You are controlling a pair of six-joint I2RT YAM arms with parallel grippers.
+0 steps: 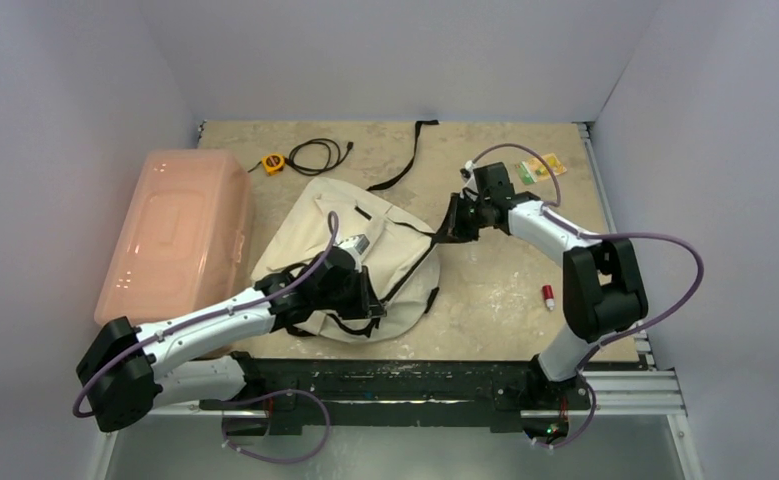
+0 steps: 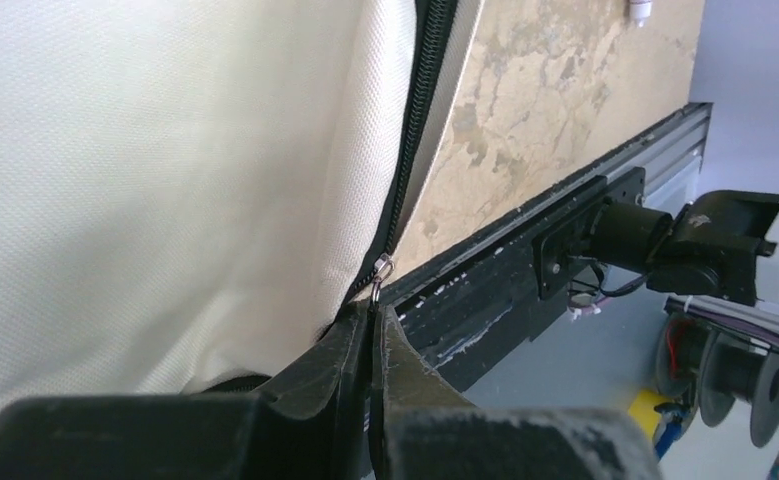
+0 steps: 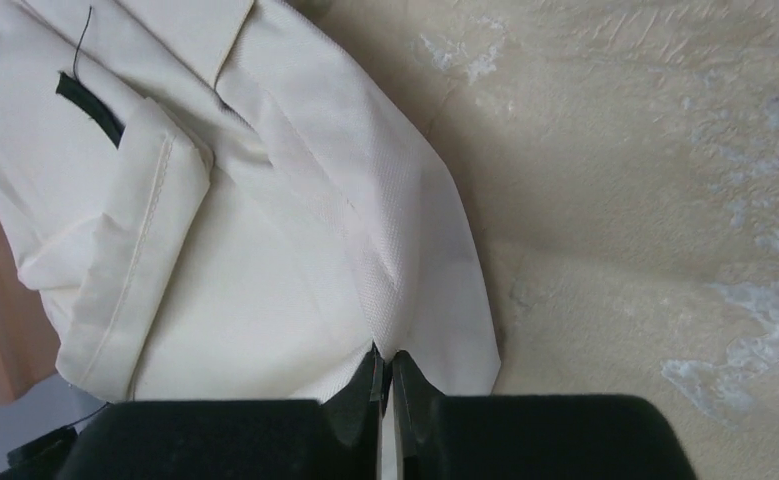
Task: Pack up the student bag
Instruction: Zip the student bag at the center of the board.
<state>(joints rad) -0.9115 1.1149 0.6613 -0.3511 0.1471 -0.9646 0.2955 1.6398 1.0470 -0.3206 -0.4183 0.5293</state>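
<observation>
The student bag (image 1: 360, 240), a cream canvas backpack with black straps and zipper trim, lies flat in the middle of the table. My left gripper (image 1: 373, 300) is at its near edge, shut on the metal zipper pull (image 2: 379, 275) of the black zipper (image 2: 420, 110). My right gripper (image 1: 452, 225) is at the bag's right edge, shut on a fold of the cream canvas (image 3: 405, 300), which rises to the fingertips (image 3: 370, 372).
A large pink plastic bin (image 1: 175, 235) stands left of the bag. A yellow tape measure (image 1: 274, 163) and a black cable (image 1: 320, 153) lie at the back. A card packet (image 1: 543, 166) is back right, a small red-capped item (image 1: 548, 295) right of the bag.
</observation>
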